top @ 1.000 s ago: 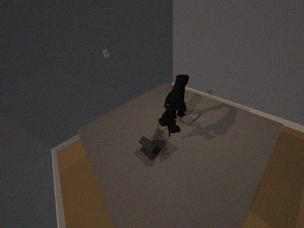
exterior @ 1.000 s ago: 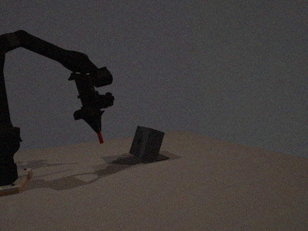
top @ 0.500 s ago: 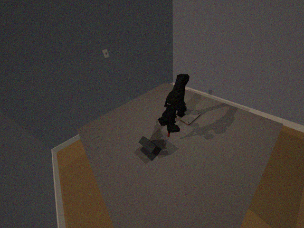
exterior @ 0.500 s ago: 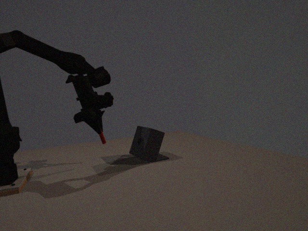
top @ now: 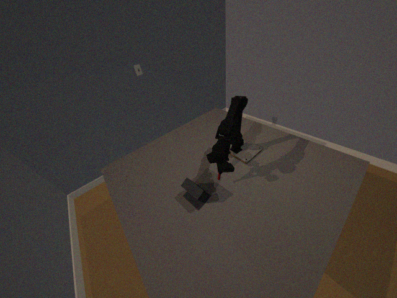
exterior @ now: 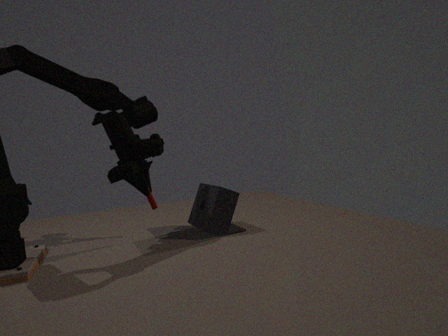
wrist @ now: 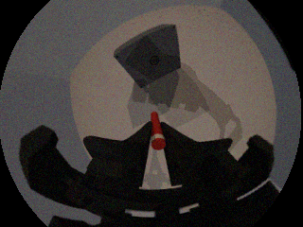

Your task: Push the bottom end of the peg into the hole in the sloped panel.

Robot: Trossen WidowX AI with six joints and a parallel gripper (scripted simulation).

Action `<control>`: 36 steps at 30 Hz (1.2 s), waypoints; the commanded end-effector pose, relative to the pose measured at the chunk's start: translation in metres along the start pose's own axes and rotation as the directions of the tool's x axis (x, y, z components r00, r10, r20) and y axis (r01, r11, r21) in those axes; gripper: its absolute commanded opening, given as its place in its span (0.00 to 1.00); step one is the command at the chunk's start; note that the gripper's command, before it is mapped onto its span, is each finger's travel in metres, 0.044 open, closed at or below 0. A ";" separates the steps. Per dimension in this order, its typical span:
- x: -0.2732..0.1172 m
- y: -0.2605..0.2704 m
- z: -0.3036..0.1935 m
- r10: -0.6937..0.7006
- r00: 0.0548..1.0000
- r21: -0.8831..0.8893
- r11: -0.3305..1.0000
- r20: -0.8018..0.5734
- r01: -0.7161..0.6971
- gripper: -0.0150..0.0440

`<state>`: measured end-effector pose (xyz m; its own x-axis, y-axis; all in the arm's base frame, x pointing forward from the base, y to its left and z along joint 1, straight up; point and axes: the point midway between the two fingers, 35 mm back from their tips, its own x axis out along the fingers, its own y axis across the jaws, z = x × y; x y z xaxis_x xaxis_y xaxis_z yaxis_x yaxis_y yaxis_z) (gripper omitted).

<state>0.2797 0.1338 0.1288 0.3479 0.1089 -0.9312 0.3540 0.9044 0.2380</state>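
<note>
The top view looks steeply down from high up, far back, at the whole black jointed arm; the exterior view looks from the side, low and closer. The wrist view faces past the fingertips; all three share the dark grey tilted block.

From my seat at the controls I count one arm and, at its end, one pair of jaws. I have one red peg and one sloped panel block, with one hole in its face. I see one bench and one base plate, on which the exterior view shows me two dark dots. My top view gives me three walls, one small wall plate and one wooden floor. A second small wall patch shows dimly, low on the right wall.
</note>
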 end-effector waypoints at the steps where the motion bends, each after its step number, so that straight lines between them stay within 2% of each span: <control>1: 0.002 -0.002 0.000 0.004 1.000 0.004 1.000 0.014 -0.005 0.25; 36: 0.006 -0.009 0.006 0.105 0.983 0.025 0.994 0.154 -0.110 0.25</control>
<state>0.2849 0.1251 0.1244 0.5040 0.1415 -0.8520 0.3324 0.8788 0.3425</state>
